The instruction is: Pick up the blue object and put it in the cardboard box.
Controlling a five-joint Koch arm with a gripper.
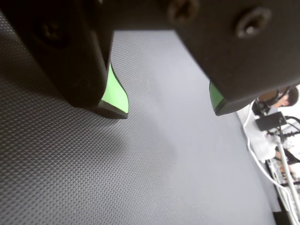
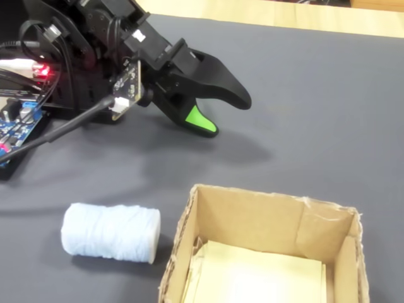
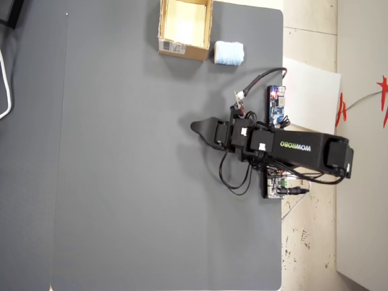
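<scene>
The blue object (image 2: 110, 232) is a pale blue fuzzy roll lying on its side on the dark mat, just left of the cardboard box (image 2: 252, 218) in the fixed view. The overhead view shows the blue object (image 3: 229, 53) at the right side of the open box (image 3: 182, 50), near the mat's top edge. My gripper (image 2: 227, 117) hovers low over bare mat, well apart from both. It is open, with green pads (image 1: 117, 93) on black jaws and only mat inside the gripper (image 1: 169, 111). From overhead the gripper (image 3: 195, 127) points left.
The arm's base, a blue circuit board (image 3: 277, 104) and loose cables (image 2: 69, 123) sit at the mat's right edge in the overhead view. A white sheet (image 3: 312, 100) lies on the floor beyond. Bare grey mat (image 3: 121, 170) spreads left of the arm.
</scene>
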